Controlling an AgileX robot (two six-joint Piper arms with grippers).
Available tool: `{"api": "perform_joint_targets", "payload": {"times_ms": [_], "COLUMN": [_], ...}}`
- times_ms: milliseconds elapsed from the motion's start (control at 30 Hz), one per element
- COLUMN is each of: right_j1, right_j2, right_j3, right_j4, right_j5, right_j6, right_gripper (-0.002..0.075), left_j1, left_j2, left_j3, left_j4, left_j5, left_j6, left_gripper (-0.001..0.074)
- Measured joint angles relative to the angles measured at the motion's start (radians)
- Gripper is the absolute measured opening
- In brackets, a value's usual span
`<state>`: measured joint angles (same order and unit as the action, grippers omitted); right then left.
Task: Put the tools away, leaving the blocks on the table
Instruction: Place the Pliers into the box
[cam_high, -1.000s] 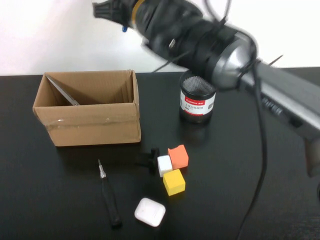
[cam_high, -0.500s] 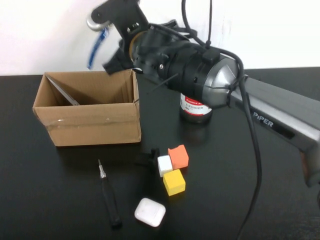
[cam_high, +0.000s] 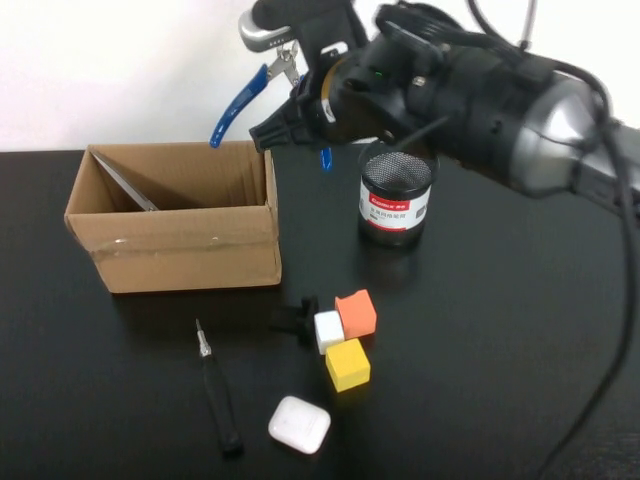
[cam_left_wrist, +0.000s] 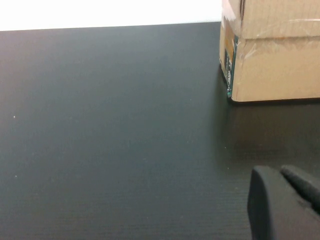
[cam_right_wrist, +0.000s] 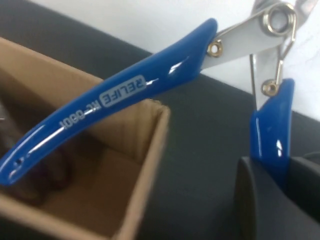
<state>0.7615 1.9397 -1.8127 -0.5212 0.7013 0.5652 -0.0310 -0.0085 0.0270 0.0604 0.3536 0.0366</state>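
Note:
My right gripper (cam_high: 318, 122) hangs in the air above the back right corner of the cardboard box (cam_high: 180, 235), shut on one handle of the blue-handled pliers (cam_high: 240, 103). The other handle spreads out over the box opening (cam_right_wrist: 115, 95). The right wrist view shows the gripper (cam_right_wrist: 272, 172) clamping the lower handle. A steel scissors blade (cam_high: 125, 182) leans inside the box. The black screwdriver (cam_high: 218, 395) lies on the table in front of the box. The orange (cam_high: 357, 313), white (cam_high: 329, 330) and yellow (cam_high: 348, 364) blocks sit together mid-table. My left gripper (cam_left_wrist: 282, 172) is shut, low over bare table beside the box (cam_left_wrist: 272, 60).
A black can with a mesh top (cam_high: 394, 198) stands right of the box, under my right arm. A small black knob piece (cam_high: 293, 318) touches the white block. A flat white rounded case (cam_high: 299, 424) lies near the front edge.
My right arm has turned and shifted to the right, bringing more of the pliers into view with handles spread above the box's back right corner. Things on the table have not moved.

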Motion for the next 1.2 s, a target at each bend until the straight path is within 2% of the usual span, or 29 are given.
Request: {"api": "perform_joint_targets", "payload": {"times_ms": [33,67,167,200,233,267,300,367,400,600,633,733,767,800,833,967,1200], "right_j1": [0.0,0.0,0.0,0.0,0.0,0.0,0.0,0.0,0.0,0.0,-0.002,-0.022,-0.033,-0.044,-0.05,-0.06,-0.048], "right_j2": [-0.021,-0.039,-0.064,-0.066,-0.066,-0.066,-0.066,-0.067,-0.067,-0.067,-0.067,-0.067,-0.067,-0.067,-0.063,-0.041,0.039], "right_j3": [0.028,0.06,0.122,0.131,0.136,0.141,0.143,0.143,0.144,0.145,0.145,0.145,0.148,0.148,0.148,0.148,0.148], "right_j4": [0.016,0.042,0.169,0.229,0.278,0.335,0.383,0.446,0.464,0.498,0.502,0.558,0.607,0.662,0.706,0.852,0.846], "right_j5": [-0.179,-0.061,-0.151,-0.291,-0.184,-0.197,-0.306,-0.328,-0.232,-0.28,-0.352,-0.283,-0.295,-0.309,-0.325,-0.422,-0.581], "right_j6": [0.022,0.01,-0.04,-0.21,-0.128,-0.171,-0.286,-0.286,-0.255,-0.273,-0.295,-0.313,-0.356,-0.416,-0.487,-0.733,-0.816], "right_gripper": [-0.0003,-0.0003,-0.0003,-0.0003,-0.0003,-0.0003,-0.0003,-0.0003,-0.0003,-0.0003,-0.0003,-0.0003,-0.0003,0.0045,-0.0003,-0.0003,-0.0003], "left_j1": [0.0,0.0,0.0,0.0,0.0,0.0,0.0,0.0,0.0,0.0,0.0,0.0,0.0,0.0,0.0,0.0,0.0], "left_j2": [0.0,0.0,0.0,0.0,0.0,0.0,0.0,0.0,0.0,0.0,0.0,0.0,0.0,0.0,0.0,0.0,0.0], "left_j3": [0.0,0.0,0.0,0.0,0.0,0.0,0.0,0.0,0.0,0.0,0.0,0.0,0.0,0.0,0.0,0.0,0.0], "left_j4": [0.0,0.0,0.0,0.0,0.0,0.0,0.0,0.0,0.0,0.0,0.0,0.0,0.0,0.0,0.0,0.0,0.0], "left_j5": [0.0,0.0,0.0,0.0,0.0,0.0,0.0,0.0,0.0,0.0,0.0,0.0,0.0,0.0,0.0,0.0,0.0], "left_j6": [0.0,0.0,0.0,0.0,0.0,0.0,0.0,0.0,0.0,0.0,0.0,0.0,0.0,0.0,0.0,0.0,0.0], "left_gripper": [0.0,0.0,0.0,0.0,0.0,0.0,0.0,0.0,0.0,0.0,0.0,0.0,0.0,0.0,0.0,0.0,0.0]}}
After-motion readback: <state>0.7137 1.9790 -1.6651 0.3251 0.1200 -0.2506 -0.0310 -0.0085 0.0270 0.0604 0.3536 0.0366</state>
